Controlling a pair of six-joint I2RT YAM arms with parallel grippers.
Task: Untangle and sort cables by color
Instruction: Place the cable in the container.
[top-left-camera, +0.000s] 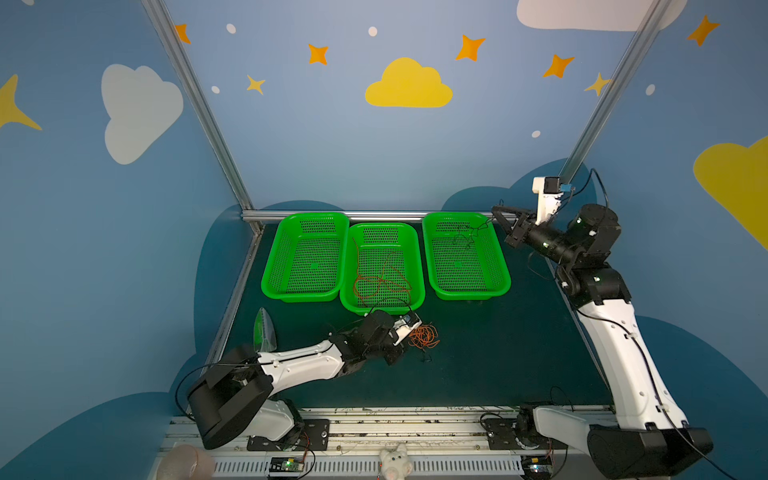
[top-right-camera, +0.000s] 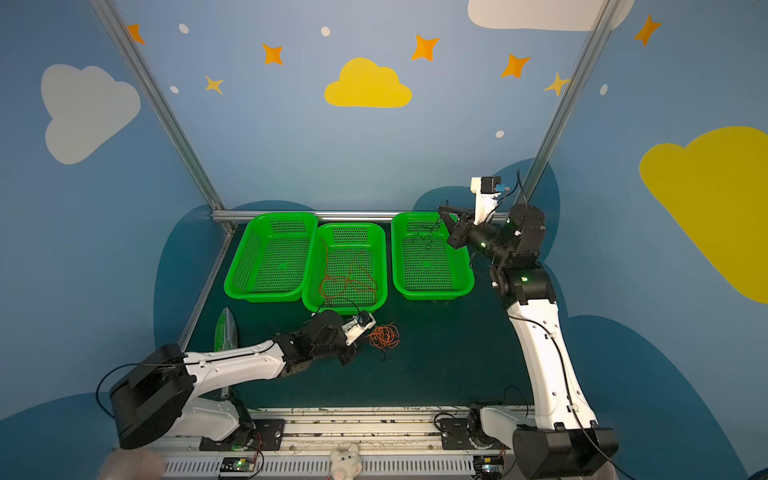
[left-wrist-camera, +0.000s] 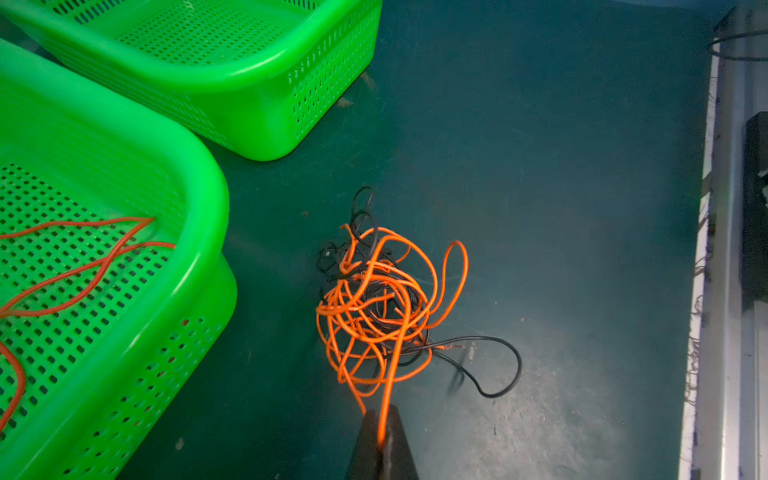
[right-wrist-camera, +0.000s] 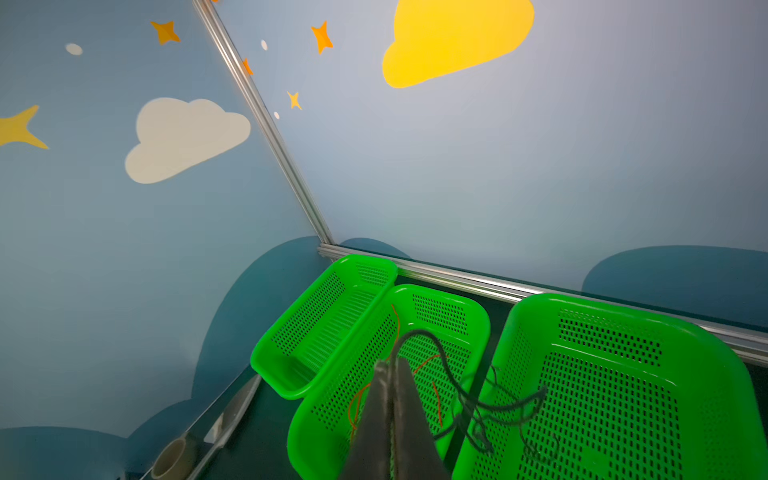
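**A:** Start nearest the base. What does the left tool (left-wrist-camera: 381, 419) have?

**B:** Its tips are pressed together on one strand of the orange cable (left-wrist-camera: 392, 365). That strand runs straight out from the tips into the tangle (top-left-camera: 424, 336), which lies loose on the tabletop (left-wrist-camera: 561, 208) just ahead of the tool.

**A:** Is it all orange?

**B:** No. Black strands (left-wrist-camera: 500, 374) thread through the tangle and loop out of it on two sides. I judge that a pull along the strand's own line would drag the whole tangle rather than free the orange.

**A:** Which arm is closer to it?

**B:** The left, plainly. In both top views the tangle sits just beside its wrist, on the robot's right of it. The right arm is well apart, up at the far end.

**A:** What lies beyond the tangle?

**B:** The middle basket (top-left-camera: 382, 309) is just past it, with the red cable (top-left-camera: 380, 280) sprawled inside. The left basket (top-left-camera: 299, 296) next to it holds nothing I can see, and it lies far and to the left of the tangle.

**A:** And farthest?

**B:** The right tool (right-wrist-camera: 390, 368) has its tips closed on the black cable (right-wrist-camera: 494, 405), which hangs from them above the right basket (right-wrist-camera: 706, 374). I cannot tell whether the cable's end touches the mesh.
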